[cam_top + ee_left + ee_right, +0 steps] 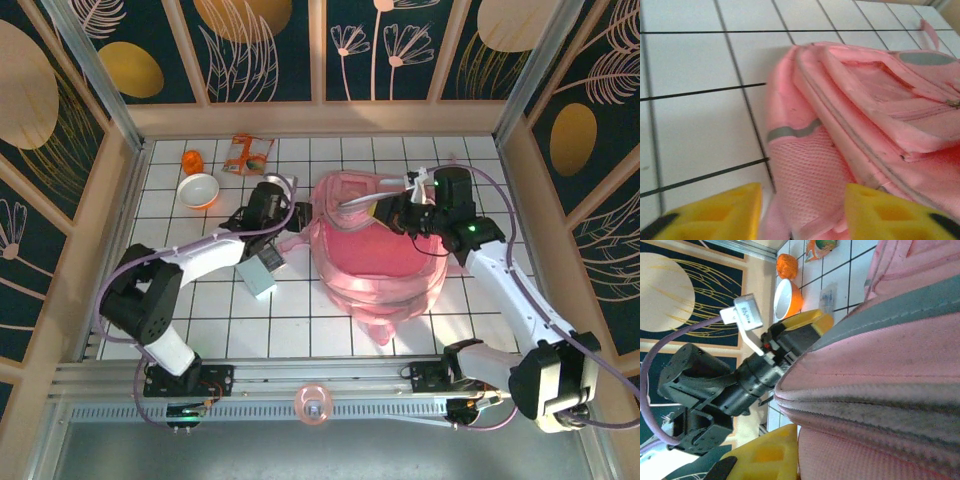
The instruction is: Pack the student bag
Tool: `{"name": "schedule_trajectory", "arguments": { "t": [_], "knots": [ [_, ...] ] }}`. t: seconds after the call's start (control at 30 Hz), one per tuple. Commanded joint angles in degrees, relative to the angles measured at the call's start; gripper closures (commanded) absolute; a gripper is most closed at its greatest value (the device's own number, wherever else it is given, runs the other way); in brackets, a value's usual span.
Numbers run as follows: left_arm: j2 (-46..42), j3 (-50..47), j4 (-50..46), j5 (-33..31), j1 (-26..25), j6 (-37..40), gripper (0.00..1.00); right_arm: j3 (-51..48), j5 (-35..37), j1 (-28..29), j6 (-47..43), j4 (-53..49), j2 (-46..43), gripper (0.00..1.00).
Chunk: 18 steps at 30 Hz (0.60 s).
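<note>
- Yellow fingers [715, 215] of the left gripper [804, 195] fill the bottom of its wrist view. The jaws stand apart, open, with the bag's pink mesh side panel lying in the gap between them.
- From above, the left gripper [292, 220] sits at the bag's left edge.
- On the right, the right gripper [388, 212] is closed, pinching fabric at the far rim of the student bag [375, 255]. In its wrist view one yellow finger [765, 455] lies against a thick piped seam of the bag [880, 390].
- That pink bag [865, 100] lies flat on the white tiled table [200, 320], right of centre, between the two grippers.
- A small pale box [258, 277] lies just left of the bag, beside the left arm, with a grey item [272, 258] touching it.
- Far left on the table is an orange bowl [199, 190], white inside. A small orange object [192, 160] sits just beyond it, and a printed packet [247, 153] lies to its right.
- A pink ring [313, 405] rests on the near rail.
</note>
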Motion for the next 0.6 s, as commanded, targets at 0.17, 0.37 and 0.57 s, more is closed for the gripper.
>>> {"name": "schedule_trajectory", "arguments": {
  "t": [0.17, 0.37, 0.57],
  "knots": [
    [-13.9, -4.6, -10.8, -1.0, 1.4, -7.8, 0.36, -0.6, 3.3, 1.4, -1.5, 13.1, 5.4, 0.97],
    [-17.0, -8.1, -14.4, 0.6, 5.1, -12.2, 0.32, -2.0, 7.2, 1.3, -3.0, 10.3, 7.5, 0.84],
    [-14.6, -8.8, -15.2, 0.6, 9.5, -10.1, 0.30, -4.9, 6.6, 1.9, 0.3, 14.5, 4.5, 0.84]
  ]
}}
